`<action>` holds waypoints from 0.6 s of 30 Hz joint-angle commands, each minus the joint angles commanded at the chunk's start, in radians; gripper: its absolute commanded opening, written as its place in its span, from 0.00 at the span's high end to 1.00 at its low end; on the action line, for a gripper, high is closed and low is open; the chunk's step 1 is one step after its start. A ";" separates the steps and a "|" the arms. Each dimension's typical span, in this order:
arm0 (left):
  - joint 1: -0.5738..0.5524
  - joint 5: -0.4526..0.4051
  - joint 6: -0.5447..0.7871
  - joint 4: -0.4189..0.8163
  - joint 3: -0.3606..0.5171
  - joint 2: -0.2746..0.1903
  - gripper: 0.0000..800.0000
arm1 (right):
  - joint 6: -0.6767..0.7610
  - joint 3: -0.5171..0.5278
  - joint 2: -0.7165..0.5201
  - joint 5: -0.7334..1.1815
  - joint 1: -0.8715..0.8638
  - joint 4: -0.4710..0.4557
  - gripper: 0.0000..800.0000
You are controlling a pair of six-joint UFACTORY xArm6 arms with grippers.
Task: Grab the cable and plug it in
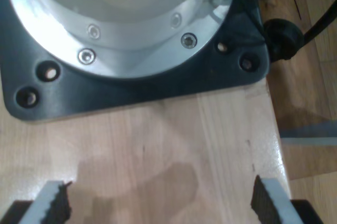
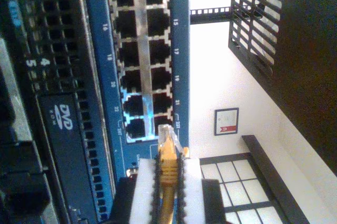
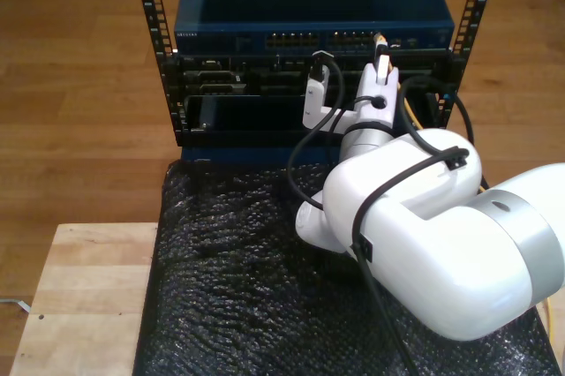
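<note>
Now my second gripper (image 2: 169, 182) jaws clamp the cable (image 2: 168, 169), plug toward the switch (image 2: 142, 56)

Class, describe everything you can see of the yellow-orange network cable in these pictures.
The cable is thin, yellow-orange, with a ribbed boot and a small clear plastic plug at its tip. My second gripper is shut on it just behind the plug, its ridged pads pressing both sides. The plug points at the blue network switch, close to the ports numbered 22 and 23, not yet inserted. In the exterior view it sits at the switch's front.
</note>
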 joint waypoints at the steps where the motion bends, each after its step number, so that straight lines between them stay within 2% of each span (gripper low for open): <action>1: 0.000 0.000 0.000 0.000 0.000 0.000 0.00 | 0.000 0.000 0.000 0.000 0.000 0.000 1.00; 18: 0.002 0.000 0.000 0.000 0.000 0.000 0.00 | -0.002 -0.017 0.005 0.005 0.000 0.000 1.00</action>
